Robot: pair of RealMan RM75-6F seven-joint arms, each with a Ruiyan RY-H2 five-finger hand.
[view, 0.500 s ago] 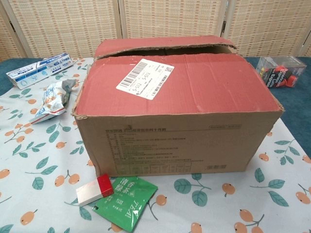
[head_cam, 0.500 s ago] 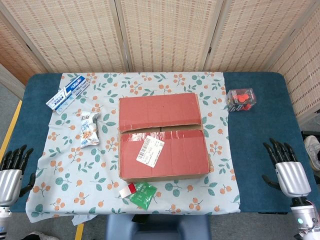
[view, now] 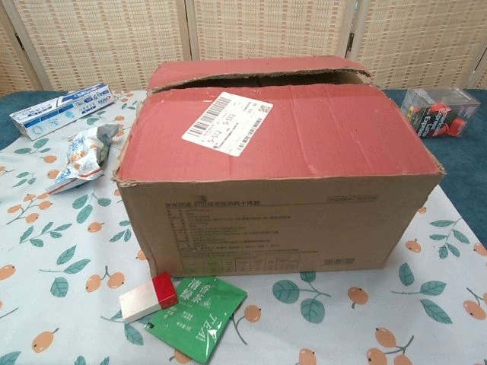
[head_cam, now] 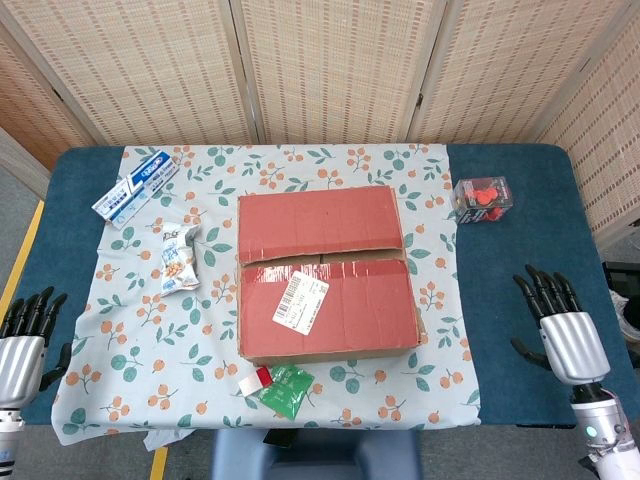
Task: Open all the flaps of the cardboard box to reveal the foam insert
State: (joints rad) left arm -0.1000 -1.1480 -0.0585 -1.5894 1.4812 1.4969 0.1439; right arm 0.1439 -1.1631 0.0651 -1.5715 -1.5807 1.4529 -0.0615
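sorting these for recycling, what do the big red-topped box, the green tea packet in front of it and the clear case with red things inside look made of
Big red-topped box: corrugated cardboard, matte; brown sides, ragged flap edges, red-coated top.
Green tea packet: seems to be plastic or foil film, slightly glossy, flat and creased; which one is unclear.
Clear case with red things inside: likely rigid transparent plastic, shiny; its contents show through the walls.

A cardboard box (head_cam: 325, 273) sits mid-table (head_cam: 520, 270), a toothpaste box (head_cam: 135, 187) at the far left corner, a snack packet (head_cam: 179, 257) just before it, a tea sachet (head_cam: 286, 388) at the near edge, a plastic case (head_cam: 482, 198) far right.
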